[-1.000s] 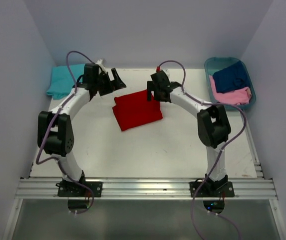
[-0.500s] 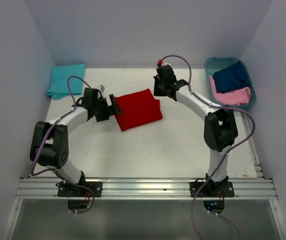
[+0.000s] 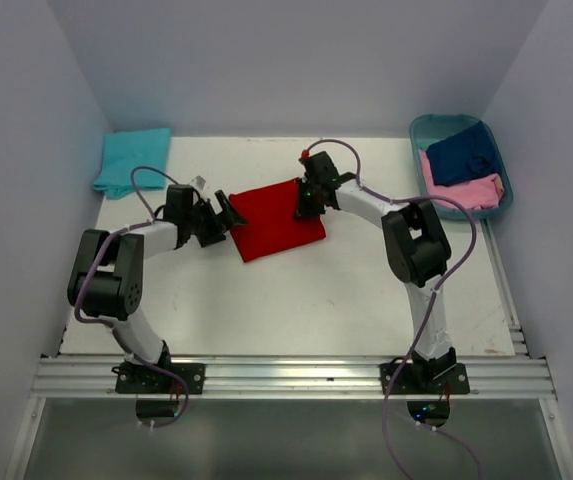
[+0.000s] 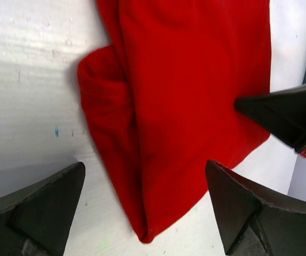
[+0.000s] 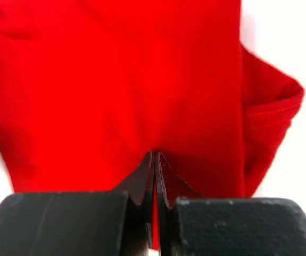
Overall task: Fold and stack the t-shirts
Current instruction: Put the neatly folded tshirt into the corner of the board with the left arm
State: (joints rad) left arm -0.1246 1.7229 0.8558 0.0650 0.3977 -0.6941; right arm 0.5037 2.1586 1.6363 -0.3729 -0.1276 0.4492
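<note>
Red t-shirt (image 3: 276, 220) lies folded on the tabletop (image 3: 346, 290). One edge is pinched between the closed right fingers (image 5: 144, 178). The opposite edge sits between the wide-spread left fingers (image 4: 40, 200), not gripped, likely so both ends can lift together toward the stack.

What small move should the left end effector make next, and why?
Probably close the left end effector on the folded bright red cloth t-shirt: its jaws stand open astride the shirt's edge, while the right end effector is shut on the opposite side.
</note>
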